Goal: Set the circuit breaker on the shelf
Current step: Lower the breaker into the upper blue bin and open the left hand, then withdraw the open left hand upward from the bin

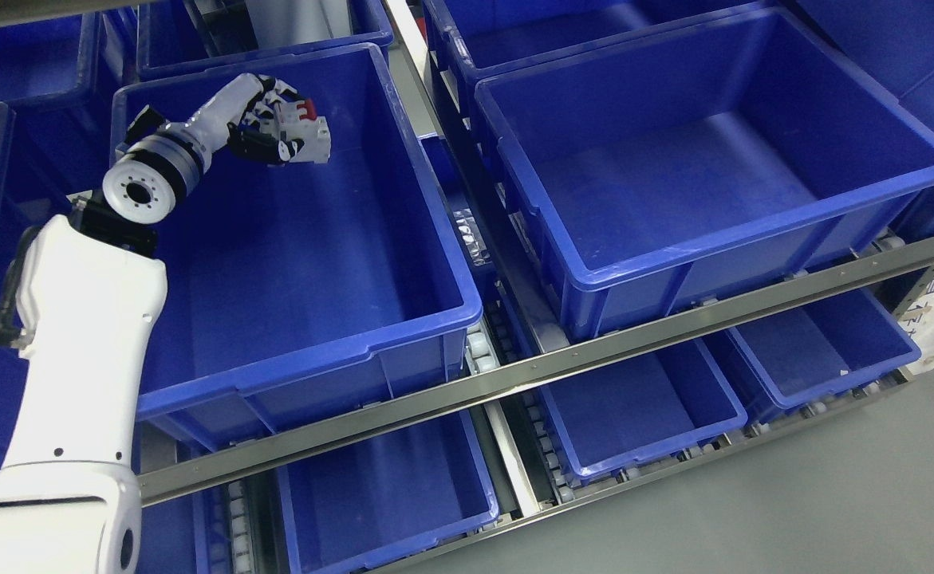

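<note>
Breaker [309, 137] in left robot hand [275, 127] | over blue bin [403, 263]

Light was even and fairly bright from overhead, with soft sheen on the blue bins [722, 263]. The metal shelf rail [562, 363] glinted palely. Focus stayed sharp throughout, the view tilted.

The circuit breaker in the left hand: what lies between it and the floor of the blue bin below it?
Nothing: in the head view the circuit breaker, grasped by the left hand, hangs above the bare floor of the blue bin.

The left hand [275, 119] grips a circuit breaker [309, 135] over a blue bin [427, 239] on the shelf [634, 339].
</note>
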